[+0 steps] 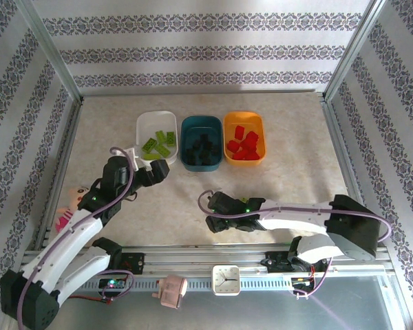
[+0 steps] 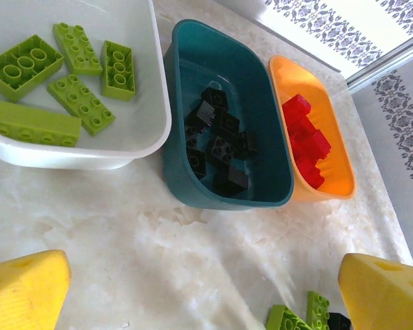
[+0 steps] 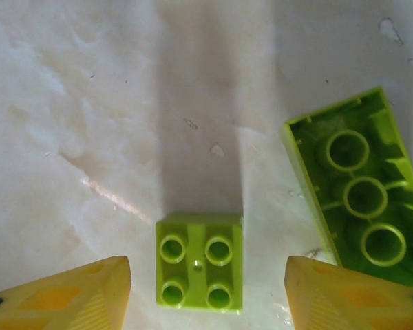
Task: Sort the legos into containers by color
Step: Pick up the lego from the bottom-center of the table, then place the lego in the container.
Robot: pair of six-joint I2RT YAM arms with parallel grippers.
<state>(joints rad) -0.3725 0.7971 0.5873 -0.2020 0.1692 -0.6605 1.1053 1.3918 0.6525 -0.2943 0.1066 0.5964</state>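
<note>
Top external: left arm point(image 1: 76, 237) is hanging bent near the white tub point(image 1: 150, 126), right arm point(image 1: 296, 214) is lying low across the bench point(image 1: 296, 172), right tool point(image 1: 212, 214) blurry.
Left wrist: left tool point(image 2: 206, 289) is gaping empty; stray bricks point(image 2: 296, 317) are cut off below. Right wrist: spread fingers point(image 3: 76, 295) are straddling a lime lego point(image 3: 199, 261), untouched.

Green bricks point(image 2: 69, 96) lie loose in the white tub point(image 2: 89, 159), black bricks point(image 2: 217, 148) in the teal tub point(image 2: 213, 62) beside it, and red bricks point(image 2: 306, 137) in the orange tub point(image 2: 341, 179). On the table a small square green brick point(image 3: 199, 261) sits studs up, near a longer green brick point(image 3: 358, 189) lying upside down.
</note>
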